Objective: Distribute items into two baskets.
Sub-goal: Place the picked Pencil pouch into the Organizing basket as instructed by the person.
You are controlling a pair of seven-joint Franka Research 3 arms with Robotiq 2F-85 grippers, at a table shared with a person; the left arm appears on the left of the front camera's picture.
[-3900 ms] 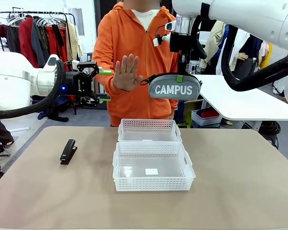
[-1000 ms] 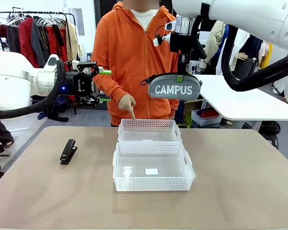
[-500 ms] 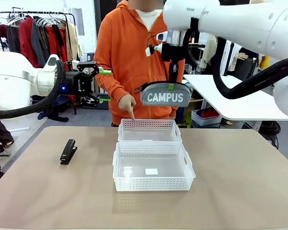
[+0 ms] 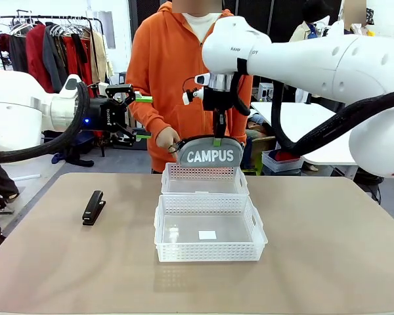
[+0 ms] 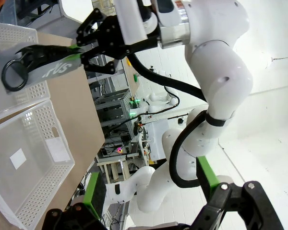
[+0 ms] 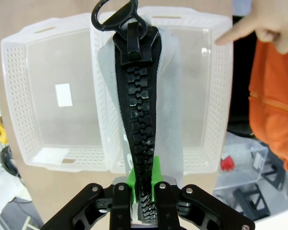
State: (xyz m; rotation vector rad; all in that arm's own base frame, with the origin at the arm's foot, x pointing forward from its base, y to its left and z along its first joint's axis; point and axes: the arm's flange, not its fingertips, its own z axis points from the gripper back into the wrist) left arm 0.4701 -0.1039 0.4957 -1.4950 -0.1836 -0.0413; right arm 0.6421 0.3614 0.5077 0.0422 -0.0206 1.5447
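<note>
The grey "CAMPUS" pouch (image 4: pixel 210 155) hangs just above the far basket (image 4: pixel 174 173), held at its top by my shut right gripper (image 4: pixel 217 139). In the right wrist view the pouch (image 6: pixel 134 110) hangs zipper-up from my right gripper (image 6: pixel 144 189), mostly over the far basket (image 6: pixel 206 105), beside the near basket (image 6: pixel 48 105). The near basket (image 4: pixel 210 251) has only a white label in it. The black stapler (image 4: pixel 93 207) lies on the table at the left. My left gripper (image 4: pixel 136 117) stands open in the air at the left, its fingers (image 5: pixel 93 191) holding nothing.
A person in an orange hoodie stands at the far side, one hand (image 4: pixel 168 138) pointing down at the far basket's left corner, close to the pouch. The tan table (image 4: pixel 328 249) has free room on both sides of the baskets.
My right arm has carried the pouch left and down to just over the far basket. The person's hand went from a raised palm to pointing at that basket. The left arm has not moved.
</note>
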